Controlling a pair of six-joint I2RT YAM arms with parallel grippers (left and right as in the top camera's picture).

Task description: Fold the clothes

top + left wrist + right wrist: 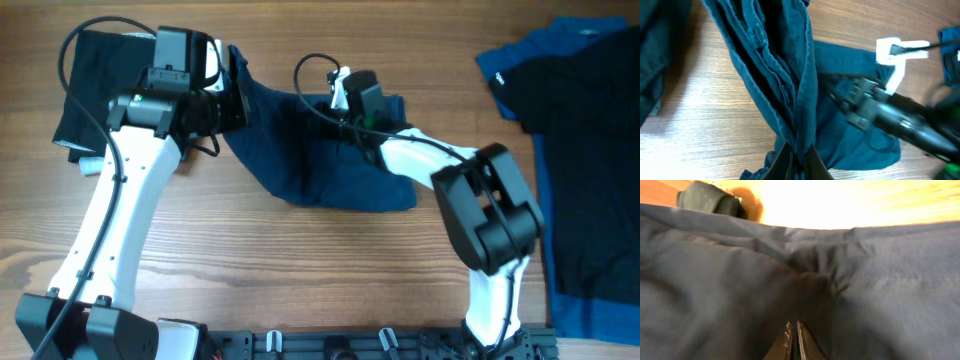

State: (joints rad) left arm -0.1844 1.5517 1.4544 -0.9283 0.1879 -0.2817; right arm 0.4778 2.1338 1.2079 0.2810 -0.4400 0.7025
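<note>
The left gripper (pixel 796 152) is clenched on a bunched edge of the navy garment (pixel 330 165). The right gripper (pixel 794 335) is shut on nothing against the same cloth, probably to spread it for folding. A black garment (pixel 85 85) lies beyond the left jaws and a blue-and-black shirt (pixel 590 150) well past the right, both on the wooden table (pixel 300 270).

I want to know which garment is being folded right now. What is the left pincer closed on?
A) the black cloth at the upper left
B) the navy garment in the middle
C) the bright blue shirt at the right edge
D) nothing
B: the left pincer pinches bunched folds of the navy garment.
</note>
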